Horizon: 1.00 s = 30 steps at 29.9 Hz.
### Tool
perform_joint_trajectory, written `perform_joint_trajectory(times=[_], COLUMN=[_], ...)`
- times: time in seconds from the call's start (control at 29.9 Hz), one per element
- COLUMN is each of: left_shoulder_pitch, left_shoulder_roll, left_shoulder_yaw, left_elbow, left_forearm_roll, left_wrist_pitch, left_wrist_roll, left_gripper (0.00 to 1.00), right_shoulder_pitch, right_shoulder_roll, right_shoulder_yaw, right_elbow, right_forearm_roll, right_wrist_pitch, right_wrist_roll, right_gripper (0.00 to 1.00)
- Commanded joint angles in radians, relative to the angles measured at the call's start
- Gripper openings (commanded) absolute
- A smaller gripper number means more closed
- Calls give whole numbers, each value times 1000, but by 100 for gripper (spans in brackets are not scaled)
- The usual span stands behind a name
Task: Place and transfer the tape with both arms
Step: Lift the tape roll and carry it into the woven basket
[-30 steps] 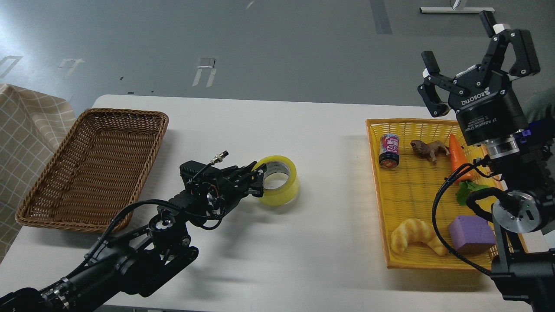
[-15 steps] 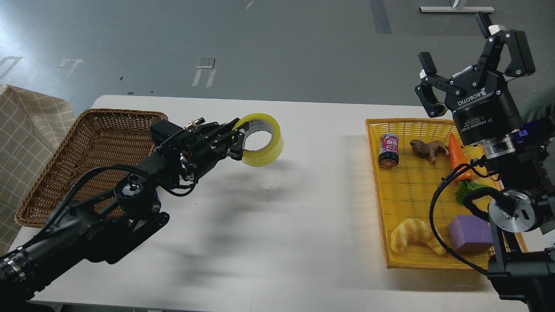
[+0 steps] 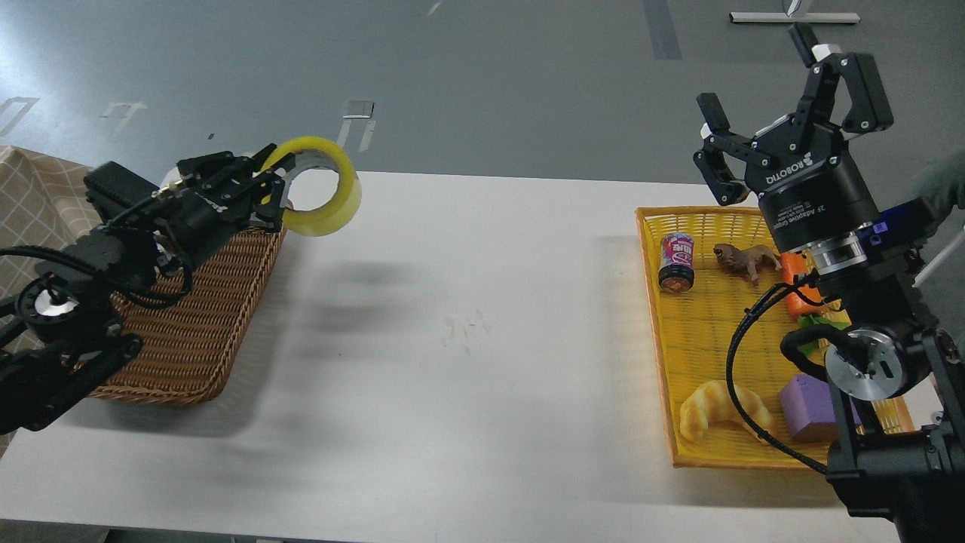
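Observation:
The yellow tape roll (image 3: pixel 326 197) is held in the air by my left gripper (image 3: pixel 270 194), which is shut on the roll's left wall. The roll hangs above the table near the far right corner of the brown wicker basket (image 3: pixel 188 317). My right gripper (image 3: pixel 761 94) is open and empty, raised high above the far end of the yellow tray (image 3: pixel 663 354), fingers pointing up and away.
The yellow tray holds a small can (image 3: pixel 676 262), a toy animal (image 3: pixel 745 260), a carrot (image 3: pixel 801 290), a croissant (image 3: pixel 716 407) and a purple block (image 3: pixel 807 407). A checked cloth (image 3: pixel 38 196) lies at the far left. The white table (image 3: pixel 467 339) spans between basket and tray.
My left gripper has lifted the tape off the table and carried it up and to the left, toward the wicker basket. My right gripper has shifted slightly left, still open.

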Motion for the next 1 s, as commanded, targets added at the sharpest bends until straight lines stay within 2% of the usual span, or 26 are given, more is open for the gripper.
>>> perform_joint_trajectory(times=[0.0, 0.2, 0.33, 0.47, 0.53, 0.64, 0.87, 0.97], left_shoulder_pitch=[48, 87, 99, 105, 107, 120, 163, 162], left_shoulder_roll=[68, 90, 85, 73, 70, 56, 16, 11], left_shoulder_yaw=[-1, 0, 2, 5, 5, 5, 26, 51], left_elbow=[23, 91, 189, 306, 350, 376, 392, 445], left_forearm_roll=[-70, -160, -163, -206, -222, -232, -248, -251], left_wrist_pitch=[29, 57, 90, 124, 124, 124, 132, 144], left_wrist_roll=[-42, -100, -137, -214, -237, -254, -255, -255], left_gripper=[3, 2, 3, 3, 3, 4, 6, 6], right_shoulder_pitch=[2, 2, 2, 2, 0, -1, -6, -10], right_shoulder_roll=[2, 2, -1, -4, -4, -4, 5, 6], right_shoulder_yaw=[0, -26, -48, -51, -52, -57, -62, -60], right_elbow=[0, -1, -1, -1, -1, -3, -9, -7], right_forearm_roll=[-1, -2, -4, -4, -4, -4, -31, -36], right_wrist_pitch=[1, 1, 1, 1, 1, 1, 1, 1], right_wrist_roll=[-12, -18, -17, -17, -17, -17, -17, -17], right_gripper=[100, 100, 100, 100, 100, 100, 100, 100])
